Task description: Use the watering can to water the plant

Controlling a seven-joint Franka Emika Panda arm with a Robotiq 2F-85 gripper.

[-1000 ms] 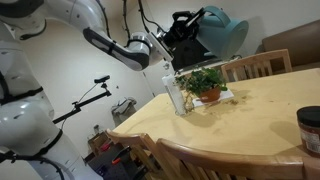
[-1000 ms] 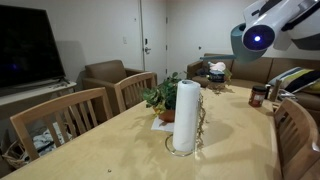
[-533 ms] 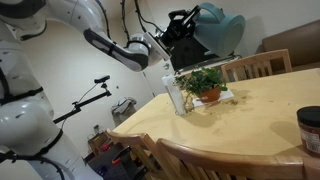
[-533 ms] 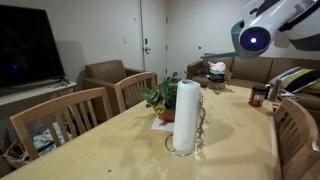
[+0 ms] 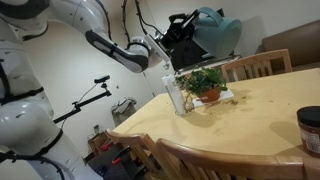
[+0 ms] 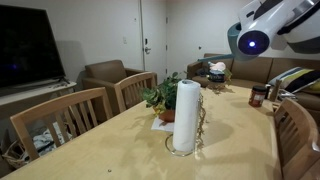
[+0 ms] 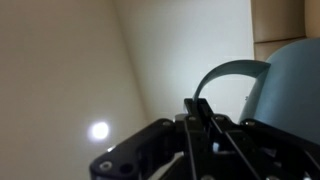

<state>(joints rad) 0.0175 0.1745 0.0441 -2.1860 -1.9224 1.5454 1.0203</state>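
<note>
Since a moment ago, the watering can (image 5: 215, 30) has drifted slightly sideways through the air towards the robot arm, and the arm's wrist has stayed at about the same height. Nothing on the bench (image 5: 262, 118) has moved.

The teal can hangs high in the air, above the plant (image 5: 205, 82) and not touching anything below. The claw (image 5: 185, 30) is clamped narrow on the can. In the wrist view its black fingers (image 7: 200, 118) pinch the loop handle (image 7: 226, 72), with the rounded body just beside them. I can make out the thin spout in the second exterior view.

The plant sits in its orange pot near the far edge of the bench, on a small pale tray. A tall paper towel roll (image 6: 186, 115) stands just beside it. A dark jar (image 5: 310, 128) is well apart.

The carry seems nearly done, and the pour is yet to come. To do it well, the arm should bring the spout tip over the leaves before tilting. The tilt should be slow, with the grip kept firm so the can does not swing on its thin handle. The approach should stay clear of the paper towel roll.
</note>
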